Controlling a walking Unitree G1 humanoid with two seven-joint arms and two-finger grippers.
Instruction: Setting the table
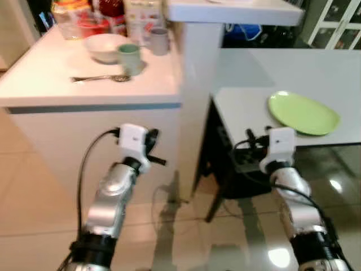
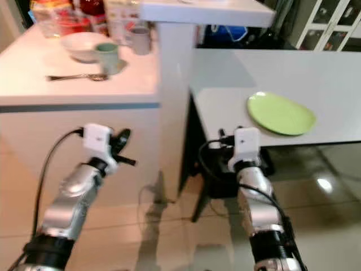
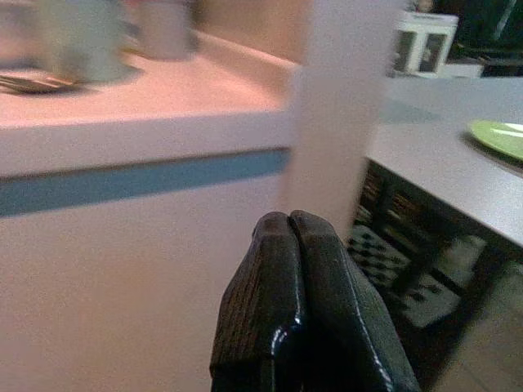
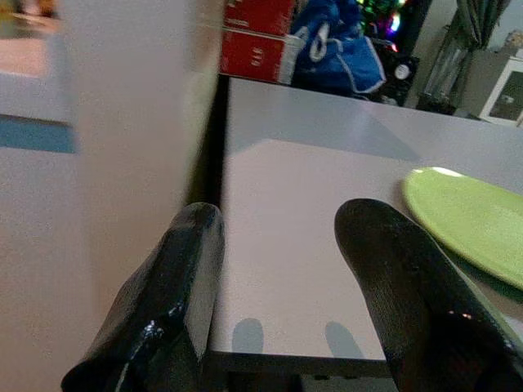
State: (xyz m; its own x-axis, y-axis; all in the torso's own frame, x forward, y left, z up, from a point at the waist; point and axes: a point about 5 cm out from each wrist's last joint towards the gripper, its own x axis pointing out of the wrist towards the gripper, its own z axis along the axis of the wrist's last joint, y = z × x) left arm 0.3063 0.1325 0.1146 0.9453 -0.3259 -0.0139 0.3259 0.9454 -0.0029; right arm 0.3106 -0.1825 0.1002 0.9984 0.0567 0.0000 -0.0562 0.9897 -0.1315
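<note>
A lime-green plate lies on the grey table at the right, near its front edge. On the white counter at the left stand a white bowl, a pale green cup and a grey mug, and a spoon lies in front of them. My left gripper is shut and empty, held in front of the counter's front face. My right gripper is open with nothing between its fingers, at the table's front edge, left of the plate.
A white pillar stands between counter and table. Jars and boxes crowd the counter's back. A dark chair or frame sits under the table. Glossy floor tiles lie below. A white cabinet stands at the back right.
</note>
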